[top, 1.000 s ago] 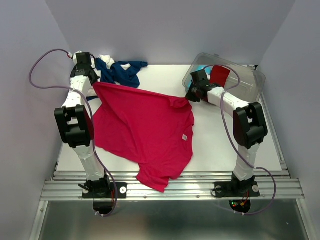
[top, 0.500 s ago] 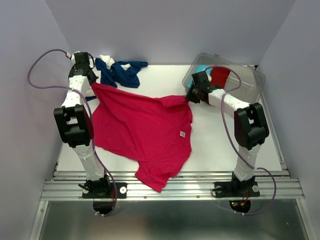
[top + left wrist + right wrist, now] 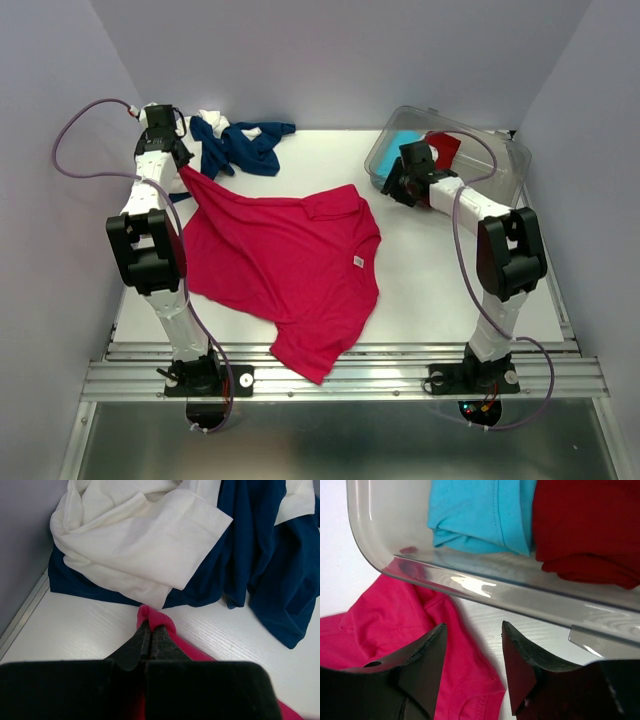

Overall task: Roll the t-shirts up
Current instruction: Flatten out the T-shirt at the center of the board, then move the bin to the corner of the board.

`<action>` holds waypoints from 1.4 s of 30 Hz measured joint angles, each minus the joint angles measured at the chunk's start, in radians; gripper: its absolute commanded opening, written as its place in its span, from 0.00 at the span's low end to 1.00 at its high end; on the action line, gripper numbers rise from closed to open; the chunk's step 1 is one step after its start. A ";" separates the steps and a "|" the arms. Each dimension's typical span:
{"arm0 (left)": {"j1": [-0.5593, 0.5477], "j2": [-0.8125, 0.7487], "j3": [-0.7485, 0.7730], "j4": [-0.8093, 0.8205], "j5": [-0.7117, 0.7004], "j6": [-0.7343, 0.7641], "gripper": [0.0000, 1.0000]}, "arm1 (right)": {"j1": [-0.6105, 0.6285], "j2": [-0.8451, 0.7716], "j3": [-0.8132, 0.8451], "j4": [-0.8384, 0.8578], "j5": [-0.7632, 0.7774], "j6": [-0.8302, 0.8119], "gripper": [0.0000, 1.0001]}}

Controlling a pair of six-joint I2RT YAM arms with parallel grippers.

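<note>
One thing has changed in the last half second: my right gripper (image 3: 473, 632) has let go of the pink-red t-shirt (image 3: 285, 260). It had been pinching the shirt's far right sleeve and holding it taut. Now its jaws stand apart with nothing between them, and it has drawn back toward the clear plastic bin (image 3: 505, 165). The freed sleeve has slumped onto the table (image 3: 450, 280) and slid a little to the left. My left gripper (image 3: 150, 630) has not moved. It stays clamped on a small fold at the shirt's far left corner, close to the back left of the table.

The table is white and flat, with a ribbed metal rail (image 3: 400, 375) along its near edge. Plain pale grey-lilac walls (image 3: 350, 60) close it in on three sides. The bin sits at the far right, holding a folded light blue shirt (image 3: 480, 515) beside a dark red shirt (image 3: 585, 525). At the far left, a navy shirt (image 3: 260, 570) and a white shirt (image 3: 145, 545) lie crumpled together, just past my left fingertips.

The pink-red t-shirt lies spread across the middle and left of the table, mostly flat with soft creases. Its near corner reaches over the rail. A small white neck tag (image 3: 357, 261) shows near its right edge, and the fallen sleeve lies just below the bin's rim in my right wrist view.
</note>
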 measured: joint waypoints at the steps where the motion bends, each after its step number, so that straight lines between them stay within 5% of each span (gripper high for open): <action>1: 0.000 0.000 0.000 0.000 0.000 0.000 0.00 | -0.006 0.004 0.007 0.000 -0.003 -0.005 0.53; 28: 0.000 0.000 -0.002 0.016 0.027 0.000 0.00 | -0.010 0.233 0.396 -0.015 -0.187 -0.220 0.54; 42: 0.000 0.000 -0.002 0.022 0.030 0.000 0.00 | 0.007 0.272 0.414 0.047 -0.195 -0.230 0.54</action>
